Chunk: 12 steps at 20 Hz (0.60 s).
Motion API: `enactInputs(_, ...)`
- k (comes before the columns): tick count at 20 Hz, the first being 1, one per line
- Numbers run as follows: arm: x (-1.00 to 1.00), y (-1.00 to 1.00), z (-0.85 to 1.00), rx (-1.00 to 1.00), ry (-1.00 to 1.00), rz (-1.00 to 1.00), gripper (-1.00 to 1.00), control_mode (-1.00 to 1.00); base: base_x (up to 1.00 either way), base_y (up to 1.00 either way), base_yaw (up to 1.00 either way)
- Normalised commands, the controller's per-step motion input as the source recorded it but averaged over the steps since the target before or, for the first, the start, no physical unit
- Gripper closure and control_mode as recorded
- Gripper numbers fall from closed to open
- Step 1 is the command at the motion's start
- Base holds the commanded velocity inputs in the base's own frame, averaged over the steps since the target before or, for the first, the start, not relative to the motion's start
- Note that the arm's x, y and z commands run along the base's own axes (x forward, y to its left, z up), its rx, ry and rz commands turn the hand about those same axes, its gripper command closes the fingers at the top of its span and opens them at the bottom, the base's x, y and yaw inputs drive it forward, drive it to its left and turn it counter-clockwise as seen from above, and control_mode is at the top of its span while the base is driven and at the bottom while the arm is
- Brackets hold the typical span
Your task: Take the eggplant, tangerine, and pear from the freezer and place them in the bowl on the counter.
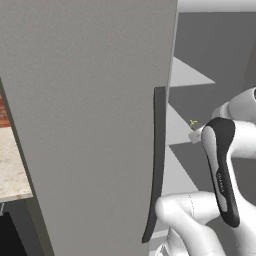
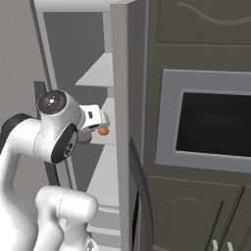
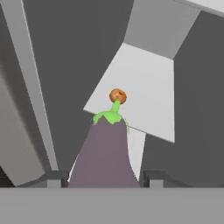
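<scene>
Purple eggplant (image 3: 105,153) sits clenched between the jaws at lower centre; withdrawal should clear the tangerine (image 3: 117,96) and freezer (image 1: 90,125) door.

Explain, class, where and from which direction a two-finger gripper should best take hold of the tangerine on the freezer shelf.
Grip the tangerine across its middle, at its widest, since a round fruit gives no better part. Come in level from the open front of the freezer, because it sits near the shelf's front edge with walls behind. The gripper is already closed on the eggplant, so that probably has to go to the bowl first.
</scene>
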Motion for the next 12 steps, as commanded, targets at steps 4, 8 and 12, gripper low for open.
enactInputs(4, -0.69, 0.00, 0.10, 0.00, 0.00, 0.00, 1.00, -1.00, 0.00, 0.00, 0.00)
enactInputs(8, -0.41, 0.02, 0.05, 0.00, 0.00, 0.00, 1.00, -1.00, 0.00, 0.00, 0.00)
enactInputs(12, -0.05, 0.04, 0.05, 0.00, -0.01, 0.00, 1.00, -1.00, 0.00, 0.00, 0.00)
